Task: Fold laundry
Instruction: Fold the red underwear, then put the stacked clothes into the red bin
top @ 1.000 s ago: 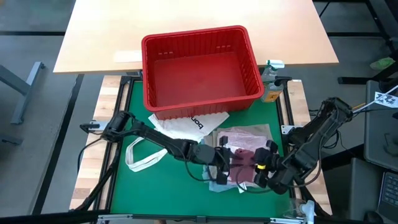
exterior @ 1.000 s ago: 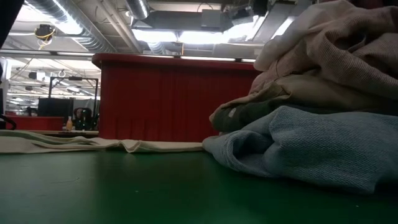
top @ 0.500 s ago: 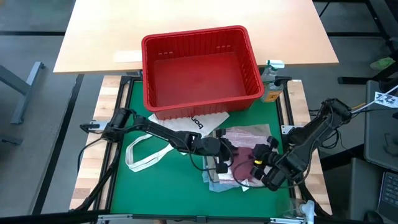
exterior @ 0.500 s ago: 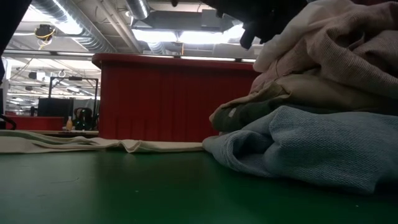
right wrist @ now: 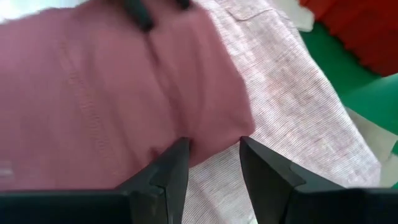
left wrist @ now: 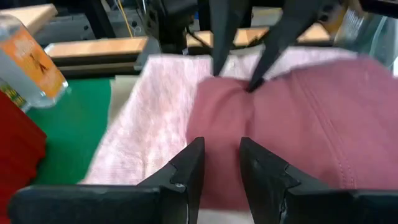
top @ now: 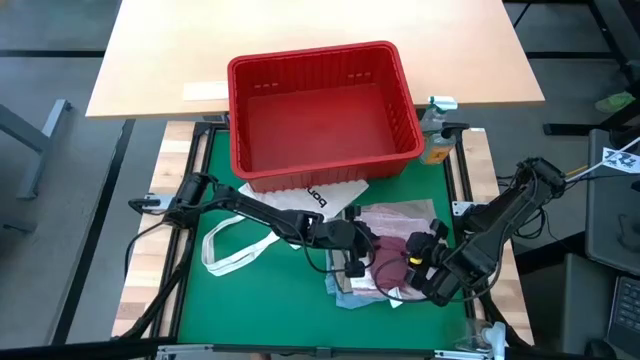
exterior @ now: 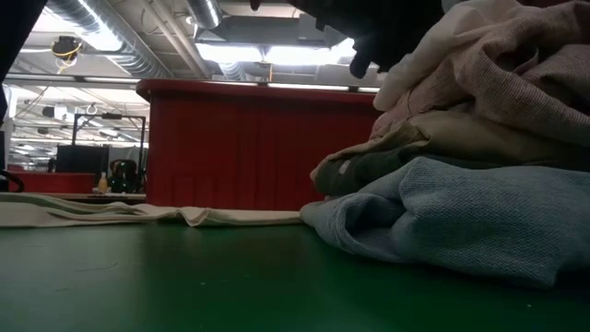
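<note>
- Green mat underneath, laundry stacked for folding.
- Left gripper parted, poised over maroon garment.
- Right gripper opposite, parted, facing same edge, holding nothing.

Maroon garment atop mottled pink one, heaped laundry pile.

Soft cloth all over this pile: the maroon garment reads as matt woven fabric with stitched seams, and the mottled pink garment beneath shows a fine ribbed weave. Low down, the light blue garment looks fleecy and nubbly. The red basket is ridged plastic, faintly glossy. The counter wears flat green matting, edged in pale wood.
</note>
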Tool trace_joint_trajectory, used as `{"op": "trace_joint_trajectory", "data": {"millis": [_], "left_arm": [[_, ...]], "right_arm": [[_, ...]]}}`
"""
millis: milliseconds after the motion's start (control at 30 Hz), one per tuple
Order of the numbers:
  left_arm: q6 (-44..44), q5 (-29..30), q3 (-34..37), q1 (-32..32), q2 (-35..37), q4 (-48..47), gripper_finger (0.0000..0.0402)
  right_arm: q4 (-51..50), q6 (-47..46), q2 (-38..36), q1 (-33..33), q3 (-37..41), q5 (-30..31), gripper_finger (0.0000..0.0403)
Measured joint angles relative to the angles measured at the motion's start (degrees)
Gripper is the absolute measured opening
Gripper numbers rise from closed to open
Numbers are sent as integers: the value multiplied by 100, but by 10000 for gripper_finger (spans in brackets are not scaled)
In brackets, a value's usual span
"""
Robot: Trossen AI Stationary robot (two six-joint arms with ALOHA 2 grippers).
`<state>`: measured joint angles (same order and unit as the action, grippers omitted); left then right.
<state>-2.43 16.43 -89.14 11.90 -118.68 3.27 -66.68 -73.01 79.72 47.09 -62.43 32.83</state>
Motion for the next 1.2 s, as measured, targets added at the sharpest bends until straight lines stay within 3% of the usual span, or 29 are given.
{"op": "trace_joint_trajectory", "data": {"millis": [500, 700, 900, 1067, 1200], "left_arm": [[12, 7, 0, 132, 1005, 31, 98], [-126, 4, 0, 258, 1171, -11, 98], [-486, -132, 0, 428, 1252, -125, 98], [-625, -254, -2, 586, 1404, -679, 98], [-1310, -260, 0, 701, 1406, -1417, 98]], "right_arm": [[-676, 6, -17, 13, -1970, -294, 145], [-690, 6, -17, 13, -2083, -427, 145], [-771, 4, -17, 13, -2083, -1053, 145], [-1212, -49, -17, 13, -2083, -1510, 145], [-1589, -275, -17, 13, -2082, -1534, 145]]}}
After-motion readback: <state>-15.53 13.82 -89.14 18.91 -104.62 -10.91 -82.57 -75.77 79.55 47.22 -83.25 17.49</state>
